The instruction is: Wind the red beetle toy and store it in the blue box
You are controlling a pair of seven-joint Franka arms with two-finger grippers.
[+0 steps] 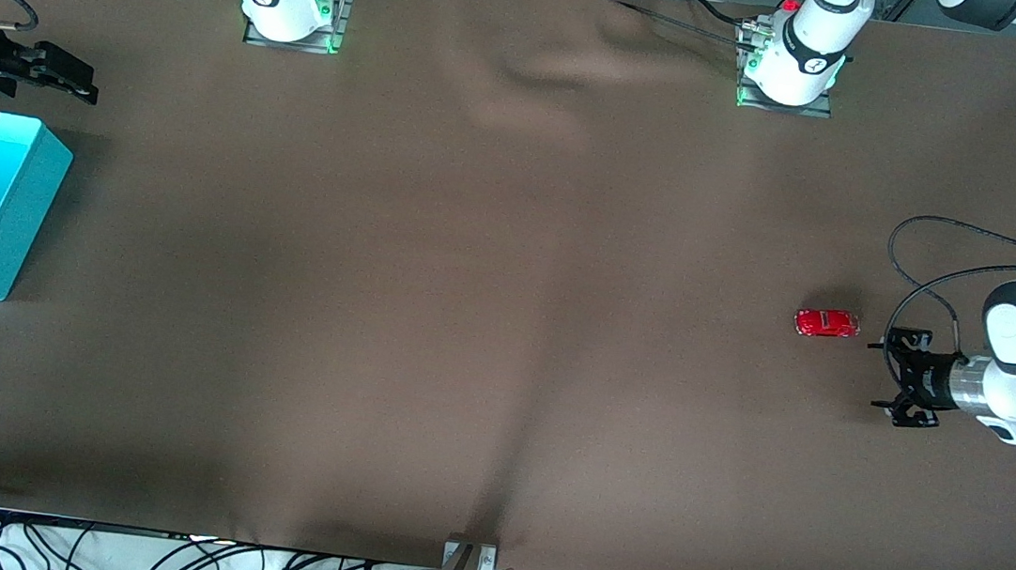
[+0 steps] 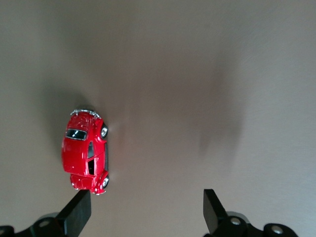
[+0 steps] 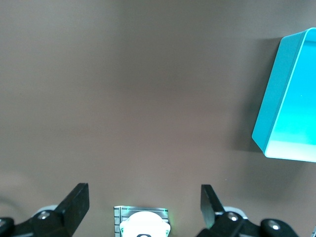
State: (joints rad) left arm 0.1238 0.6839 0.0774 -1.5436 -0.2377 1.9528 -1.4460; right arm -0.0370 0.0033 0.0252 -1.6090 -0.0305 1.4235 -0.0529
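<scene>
The red beetle toy (image 1: 827, 323) sits on the brown cloth toward the left arm's end of the table. My left gripper (image 1: 886, 374) hangs low over the cloth beside it, open and empty, apart from the toy. In the left wrist view the toy (image 2: 85, 153) lies just ahead of one fingertip (image 2: 79, 212), off to one side of the gap of the left gripper (image 2: 147, 212). The blue box (image 1: 36, 198) stands at the right arm's end. My right gripper (image 1: 76, 84) waits open and empty over the cloth beside the box. In the right wrist view (image 3: 143, 205) the box (image 3: 274, 98) shows.
The brown cloth (image 1: 467, 318) covers the table and has a wrinkle (image 1: 530, 70) between the two arm bases (image 1: 287, 7) (image 1: 790, 69). A metal bracket (image 1: 464, 568) and cables sit at the table edge nearest the camera.
</scene>
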